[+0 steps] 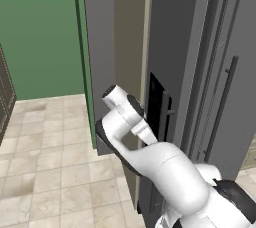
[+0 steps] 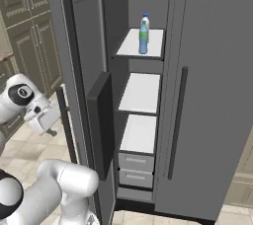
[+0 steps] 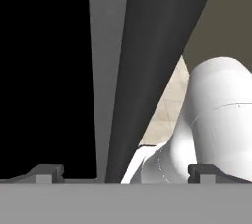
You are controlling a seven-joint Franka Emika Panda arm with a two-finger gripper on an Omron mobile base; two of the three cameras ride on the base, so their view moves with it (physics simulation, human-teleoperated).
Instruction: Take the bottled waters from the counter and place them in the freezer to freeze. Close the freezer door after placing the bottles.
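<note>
Bottled waters: together on the top freezer shelf.
Freezer door: open.
Gripper: jaws apart, seemingly at the door's handle.

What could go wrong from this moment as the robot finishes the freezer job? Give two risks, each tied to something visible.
1. The freezer door stands wide open; the open claw sits close against its handle, so a push might slip off.
2. The two bottled waters stand upright on the top shelf; a hard slam could topple them.
</note>
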